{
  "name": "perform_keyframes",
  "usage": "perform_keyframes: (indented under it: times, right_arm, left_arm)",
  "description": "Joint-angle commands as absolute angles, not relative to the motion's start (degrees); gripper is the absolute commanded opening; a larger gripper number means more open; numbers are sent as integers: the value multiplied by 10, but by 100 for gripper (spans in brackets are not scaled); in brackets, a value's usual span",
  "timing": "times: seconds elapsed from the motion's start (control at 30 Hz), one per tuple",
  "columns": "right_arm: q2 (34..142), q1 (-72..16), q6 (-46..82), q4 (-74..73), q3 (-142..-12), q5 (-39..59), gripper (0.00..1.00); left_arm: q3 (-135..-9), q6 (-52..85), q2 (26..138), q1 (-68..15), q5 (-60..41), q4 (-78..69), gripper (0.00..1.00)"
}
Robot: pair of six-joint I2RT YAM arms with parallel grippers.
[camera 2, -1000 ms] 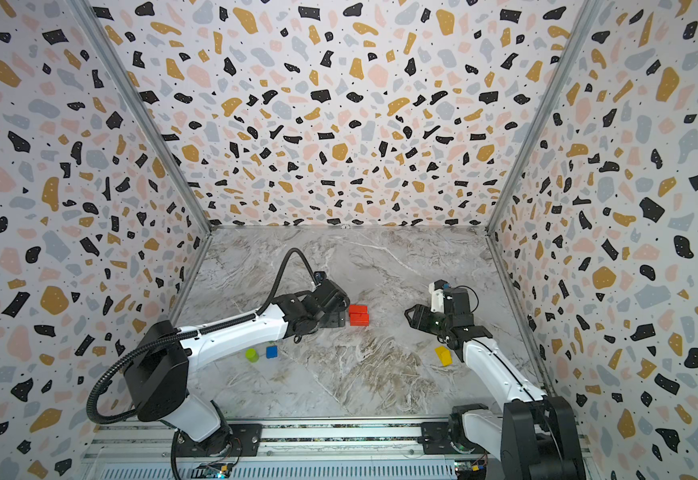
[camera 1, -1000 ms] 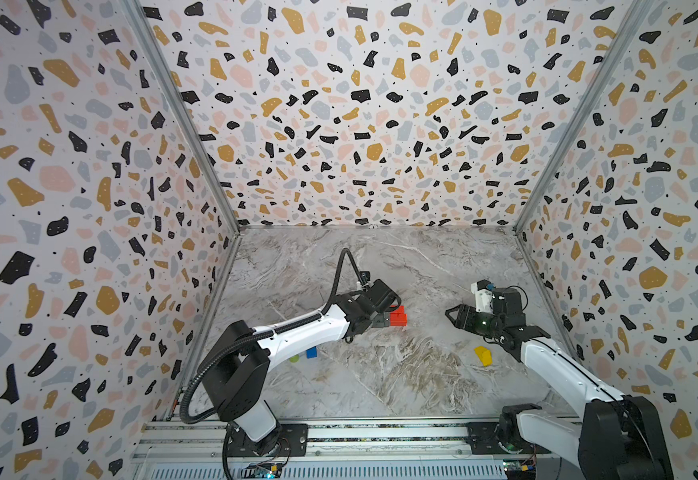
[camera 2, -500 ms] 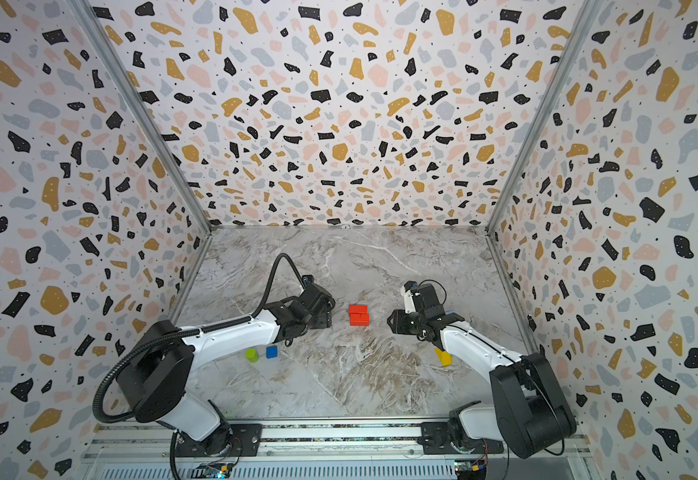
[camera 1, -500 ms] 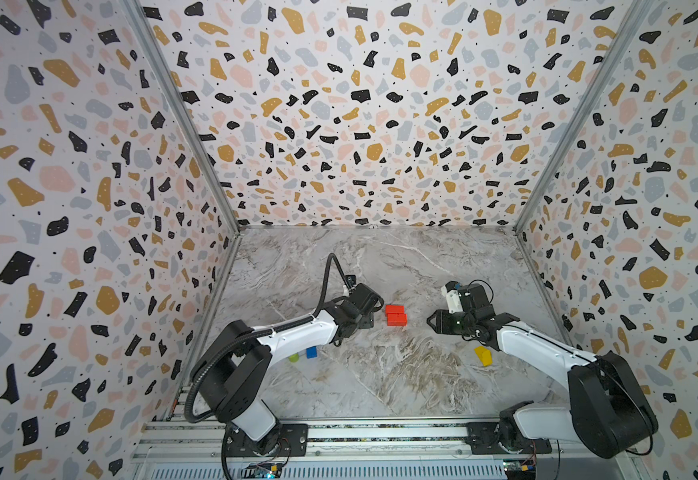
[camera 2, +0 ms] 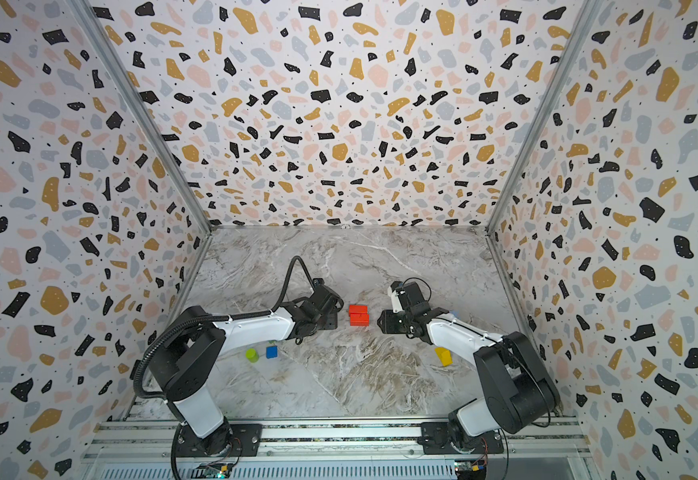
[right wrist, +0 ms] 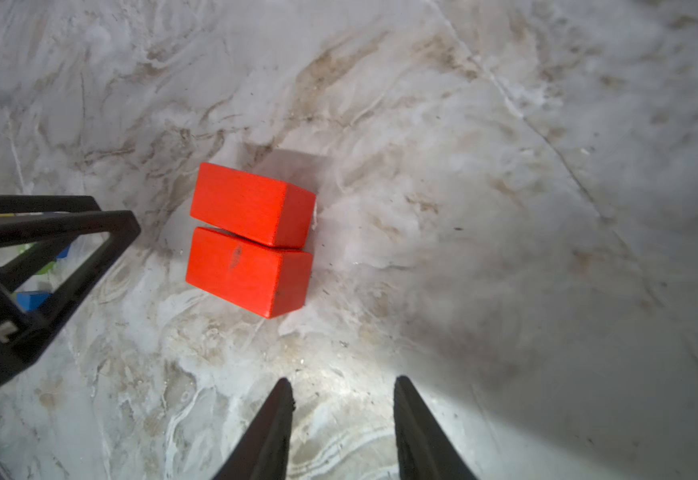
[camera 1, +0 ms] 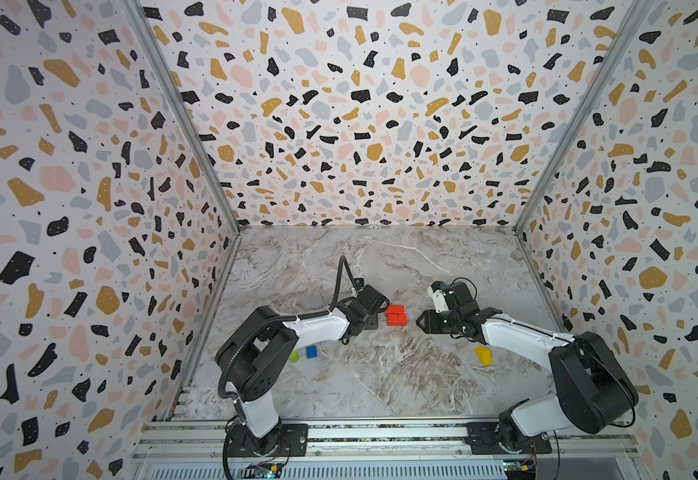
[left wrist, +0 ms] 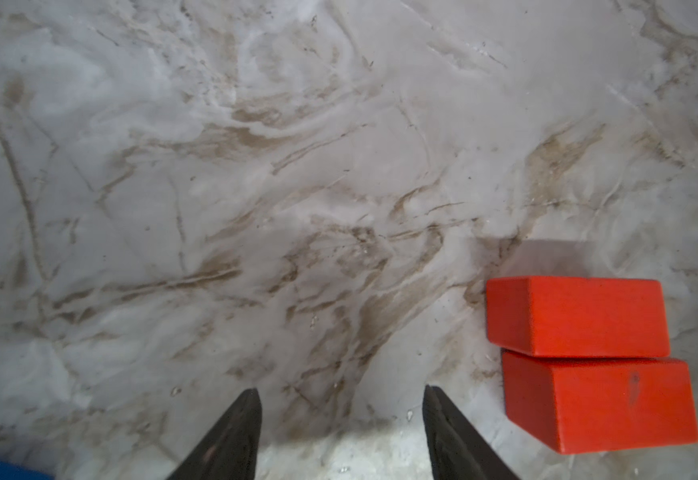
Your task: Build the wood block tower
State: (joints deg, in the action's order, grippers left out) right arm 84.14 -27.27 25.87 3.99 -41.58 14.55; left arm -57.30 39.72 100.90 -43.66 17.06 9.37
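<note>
**blockfan22:** What's the left gripper (left wrist: 341,390) doing?

**yam_watcher:** Its jaws hang apart with nothing between them, just bare marble-patterned tabletop (left wrist: 256,166). Same deal with the right gripper (right wrist: 343,381): there's a gap and it's empty.

**blockfan22:** And the blocks?

**yam_watcher:** The two red wooden slabs (camera 1: 396,319) lie flat, touching along their long sides. They're dead centre in both top views, between the two grippers, and neither gripper touches them. A blue wooden cube (camera 1: 311,351) and a lime green wooden cylinder (camera 1: 294,356) sit just beside each other at lower left, near the left arm. The yellow wooden wedge (camera 1: 482,355) is at lower right. Nothing's stacked yet.
</note>
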Motion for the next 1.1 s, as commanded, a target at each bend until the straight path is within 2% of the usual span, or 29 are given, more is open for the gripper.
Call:
perform_keyframes:
  times: [0.0, 1.07]
  right_arm:
    - [854, -279, 266, 36, -439, 137, 42]
    - [960, -308, 273, 24, -498, 137, 41]
  left_arm:
    - [-593, 396, 1020, -434, 162, 68, 62]
    - [-642, 389, 1107, -428, 121, 37, 62]
